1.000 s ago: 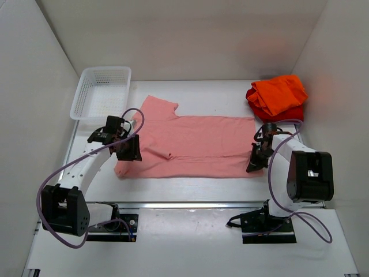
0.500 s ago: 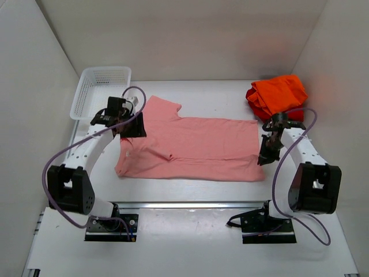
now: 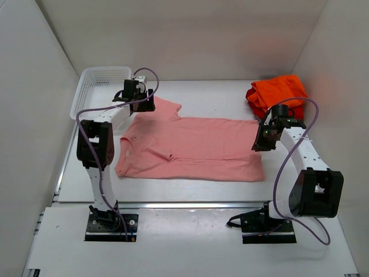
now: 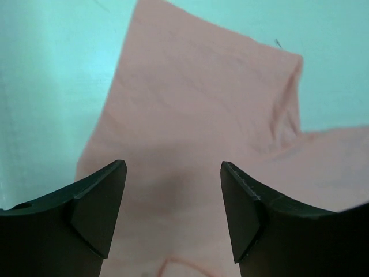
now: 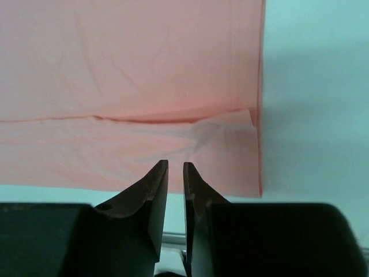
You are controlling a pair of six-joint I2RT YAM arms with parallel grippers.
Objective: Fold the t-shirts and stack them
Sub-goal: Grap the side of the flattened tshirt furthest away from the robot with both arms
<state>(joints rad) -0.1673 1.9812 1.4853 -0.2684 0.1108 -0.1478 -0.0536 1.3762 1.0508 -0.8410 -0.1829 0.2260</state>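
A salmon-pink t-shirt (image 3: pixel 190 147) lies with its near side folded over in the middle of the table, collar to the left and hem to the right. My left gripper (image 3: pixel 144 104) hovers over its far sleeve (image 4: pixel 196 104). The jaws are wide open, with nothing between the fingers (image 4: pixel 95 208). My right gripper (image 3: pixel 260 138) hangs just above the shirt's right hem (image 5: pixel 253 138); its jaws stand a narrow gap apart and hold nothing. A bright orange t-shirt (image 3: pixel 281 91) lies folded on a red one (image 3: pixel 258 107) at the back right.
A white mesh basket (image 3: pixel 101 86) stands at the back left, close to my left arm. White walls close in the table on three sides. The stack of shirts sits just behind my right arm's wrist.
My left arm swung from the shirt's left side back to the far sleeve, its jaws widening. My right gripper moved from the near hem corner toward the back, and its jaws parted slightly.
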